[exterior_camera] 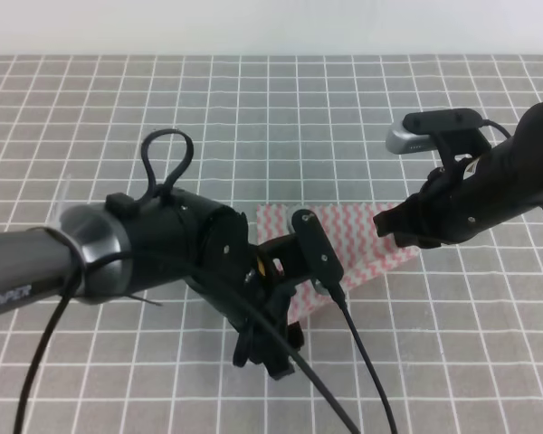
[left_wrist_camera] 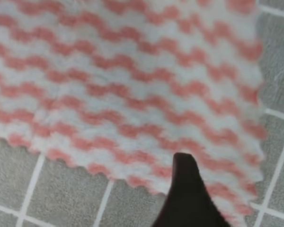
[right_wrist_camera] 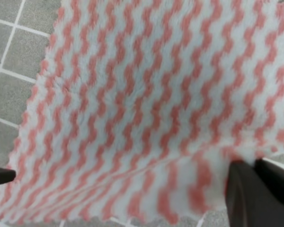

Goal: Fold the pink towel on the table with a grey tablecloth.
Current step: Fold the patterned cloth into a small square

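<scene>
The pink towel (exterior_camera: pixel 357 242) lies on the table with a grey tablecloth (exterior_camera: pixel 253 108), between my two arms and partly hidden by them. My left gripper (exterior_camera: pixel 285 342) is at the towel's near corner. In the left wrist view one dark fingertip (left_wrist_camera: pixel 183 184) rests on top of the towel (left_wrist_camera: pixel 132 85) near its pinked edge, and the other finger is hidden. My right gripper (exterior_camera: pixel 386 223) sits at the towel's right corner. In the right wrist view its dark fingers (right_wrist_camera: pixel 244 194) stand close together, and the towel (right_wrist_camera: pixel 142 104) bunches up against them.
White-lined grey cloth (left_wrist_camera: pixel 47 189) extends all around the towel. The left arm's cables (exterior_camera: pixel 362 362) hang over the near part of the table. A small dark tip (right_wrist_camera: pixel 0 176) pokes in at the left edge of the right wrist view, and I cannot tell what it belongs to.
</scene>
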Robot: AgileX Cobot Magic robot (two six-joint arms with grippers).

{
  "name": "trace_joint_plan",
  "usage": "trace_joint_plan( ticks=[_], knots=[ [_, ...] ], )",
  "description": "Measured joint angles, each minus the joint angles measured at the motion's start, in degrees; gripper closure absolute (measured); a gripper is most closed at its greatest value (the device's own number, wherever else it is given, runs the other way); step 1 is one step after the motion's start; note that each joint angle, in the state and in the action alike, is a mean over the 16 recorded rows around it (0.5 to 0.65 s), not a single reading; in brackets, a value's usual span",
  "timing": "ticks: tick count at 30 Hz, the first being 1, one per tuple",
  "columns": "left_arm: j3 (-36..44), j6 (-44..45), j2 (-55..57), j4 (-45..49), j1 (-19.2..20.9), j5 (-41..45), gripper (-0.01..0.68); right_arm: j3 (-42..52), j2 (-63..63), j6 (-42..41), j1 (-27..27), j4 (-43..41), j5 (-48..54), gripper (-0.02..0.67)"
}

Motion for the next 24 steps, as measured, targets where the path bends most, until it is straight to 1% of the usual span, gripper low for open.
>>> trace_joint_plan(
  ticks=[4, 11, 15, 20, 24],
  knots=[
    [0.00, -1.86, 0.71, 1.57, -0.01, -0.61, 0.342, -0.01, 0.19, -0.03, 0.03, 0.01, -0.13, 0.665],
    [-0.05, -5.15, 1.18, 5.13, -0.02, -1.64, 0.526, -0.01, 0.13, -0.07, 0.02, -0.07, -0.23, 0.665],
    [-0.40, -7.24, 1.22, 7.45, 0.00, -2.20, 0.614, 0.00, 0.19, -0.06, 0.03, -0.41, -0.20, 0.665],
    [-1.50, -11.13, 1.15, 11.44, 0.04, -2.76, 0.671, 0.02, 0.12, -0.01, 0.02, -0.91, 0.17, 0.665],
    [-2.68, -14.37, 1.15, 14.64, 0.06, -3.06, 0.672, 0.01, 0.23, 0.04, 0.05, -1.34, 0.66, 0.665]
  ],
)
